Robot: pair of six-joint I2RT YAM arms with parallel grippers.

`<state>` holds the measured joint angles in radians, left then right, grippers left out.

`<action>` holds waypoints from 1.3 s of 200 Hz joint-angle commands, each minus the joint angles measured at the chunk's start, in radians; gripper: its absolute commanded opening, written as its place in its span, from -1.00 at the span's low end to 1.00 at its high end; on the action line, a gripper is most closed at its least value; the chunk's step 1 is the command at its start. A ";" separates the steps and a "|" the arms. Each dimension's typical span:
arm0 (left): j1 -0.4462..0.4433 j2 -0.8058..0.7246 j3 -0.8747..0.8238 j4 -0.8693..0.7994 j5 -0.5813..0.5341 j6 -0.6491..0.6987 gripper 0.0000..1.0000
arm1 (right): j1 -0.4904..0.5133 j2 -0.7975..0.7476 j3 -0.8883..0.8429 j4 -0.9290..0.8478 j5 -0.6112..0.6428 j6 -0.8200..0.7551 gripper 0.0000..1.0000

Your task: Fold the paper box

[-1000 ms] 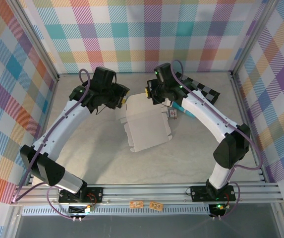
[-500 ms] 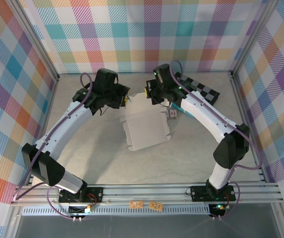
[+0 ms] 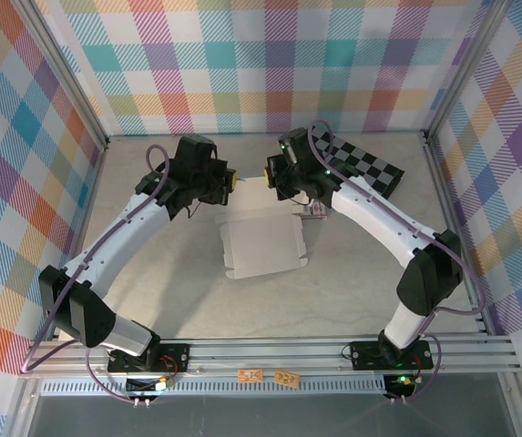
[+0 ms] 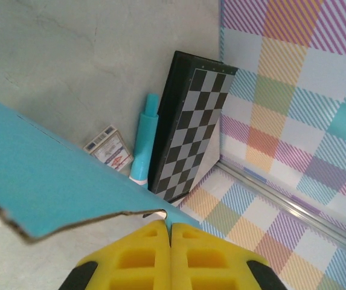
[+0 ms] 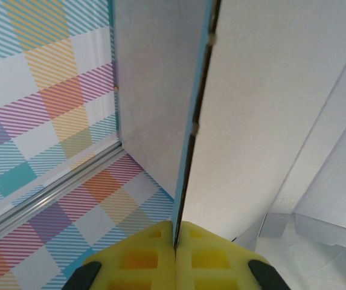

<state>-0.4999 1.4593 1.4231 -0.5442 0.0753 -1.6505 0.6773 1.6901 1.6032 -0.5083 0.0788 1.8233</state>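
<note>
The paper box [image 3: 262,246] lies in mid-table as a die-cut sheet, grey-white side up, its far panel lifted between the two grippers. My left gripper [image 3: 230,182] is shut on the left corner of that raised panel. In the left wrist view the yellow fingers [image 4: 142,254] pinch the edge of the teal outer face of the paper box [image 4: 52,187]. My right gripper [image 3: 272,177] is shut on the panel's right end. In the right wrist view its gripper [image 5: 174,232] clamps the thin teal edge, with the grey-white inner side of the paper box [image 5: 269,121] to the right.
A black-and-grey checkerboard [image 3: 365,164] lies at the back right, near the wall. A slim teal tube [image 4: 144,139] and a small printed card box [image 4: 109,147] lie beside it. Plaid walls with metal rails close in the back and both sides.
My left gripper has shut on the raised panel's corner. The sheet has turned squarer to the table and slid slightly left. The right arm lowered slightly, uncovering more of the checkerboard.
</note>
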 commanded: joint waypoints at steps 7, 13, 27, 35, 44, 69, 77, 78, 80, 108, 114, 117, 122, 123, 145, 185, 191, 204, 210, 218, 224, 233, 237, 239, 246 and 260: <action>-0.001 -0.038 -0.008 0.072 -0.034 -0.021 -1.00 | 0.021 -0.052 -0.009 0.021 -0.024 0.008 -1.00; 0.004 -0.037 -0.006 0.085 -0.022 -0.009 -0.89 | 0.021 -0.055 -0.007 0.013 -0.021 0.012 -1.00; 0.020 -0.033 0.009 0.113 0.022 0.061 -0.24 | 0.019 -0.057 0.008 -0.013 -0.007 0.024 -1.00; 0.036 -0.037 0.032 0.106 0.040 0.133 -0.13 | 0.012 -0.060 0.014 -0.035 -0.005 0.038 -1.00; 0.062 -0.051 0.052 0.095 0.057 0.221 -0.09 | 0.001 -0.068 0.014 -0.044 -0.005 0.055 -1.00; 0.188 -0.136 0.006 0.088 0.129 0.383 -0.14 | -0.049 -0.077 0.051 -0.120 -0.027 0.083 -1.00; 0.237 -0.164 -0.021 0.062 0.152 0.441 -0.19 | -0.064 -0.077 0.067 -0.151 -0.037 0.089 -1.00; 0.243 -0.167 -0.023 0.058 0.154 0.444 -0.20 | -0.064 -0.077 0.070 -0.153 -0.036 0.090 -1.00; 0.255 -0.175 -0.032 0.052 0.157 0.463 -0.21 | -0.069 -0.078 0.073 -0.160 -0.039 0.093 -1.00; 0.343 -0.256 -0.249 0.100 0.170 0.651 -0.66 | -0.104 -0.081 0.087 -0.200 -0.070 0.130 -1.00; 0.352 -0.261 -0.310 0.153 0.195 0.665 -0.75 | -0.110 -0.083 0.085 -0.201 -0.074 0.136 -1.00; 0.353 -0.263 -0.340 0.184 0.206 0.672 -0.80 | -0.113 -0.085 0.084 -0.204 -0.076 0.139 -1.00; 0.353 -0.261 -0.384 0.238 0.228 0.682 -0.85 | -0.118 -0.085 0.081 -0.204 -0.080 0.145 -1.00; 0.353 -0.260 -0.392 0.247 0.233 0.685 -0.86 | -0.119 -0.086 0.080 -0.203 -0.081 0.147 -1.00; 0.353 -0.234 -0.559 0.502 0.320 0.666 -0.95 | -0.143 -0.092 0.079 -0.215 -0.091 0.163 -1.00; 0.324 -0.110 -0.727 0.963 0.438 0.607 -0.90 | -0.184 -0.088 0.062 -0.203 -0.114 0.201 -1.00; 0.312 -0.075 -0.730 1.017 0.459 0.604 -0.90 | -0.186 -0.086 0.060 -0.200 -0.116 0.207 -1.00; 0.279 -0.012 -0.739 1.123 0.481 0.588 -0.89 | -0.193 -0.080 0.060 -0.202 -0.119 0.215 -1.00; 0.264 0.010 -0.747 1.167 0.479 0.581 -0.88 | -0.196 -0.077 0.060 -0.202 -0.121 0.218 -1.00; 0.244 0.032 -0.761 1.225 0.471 0.574 -0.87 | -0.200 -0.074 0.060 -0.201 -0.125 0.223 -1.00; 0.233 0.046 -0.767 1.255 0.461 0.570 -0.85 | -0.203 -0.073 0.060 -0.200 -0.125 0.227 -1.00; 0.218 0.067 -0.768 1.287 0.458 0.562 -0.85 | -0.206 -0.071 0.060 -0.196 -0.125 0.231 -1.00; 0.212 0.077 -0.768 1.302 0.458 0.557 -0.85 | -0.207 -0.069 0.060 -0.195 -0.125 0.232 -1.00; 0.208 0.082 -0.767 1.306 0.460 0.553 -0.85 | -0.207 -0.069 0.060 -0.196 -0.124 0.233 -1.00; 0.199 0.098 -0.768 1.325 0.459 0.539 -0.85 | -0.210 -0.067 0.058 -0.193 -0.125 0.238 -1.00; 0.186 0.106 -0.774 1.354 0.449 0.525 -0.84 | -0.213 -0.063 0.056 -0.187 -0.126 0.246 -1.00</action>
<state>-0.2928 1.5455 0.6651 0.6266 0.5095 -1.0904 0.4728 1.6276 1.6630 -0.6979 -0.0311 2.0354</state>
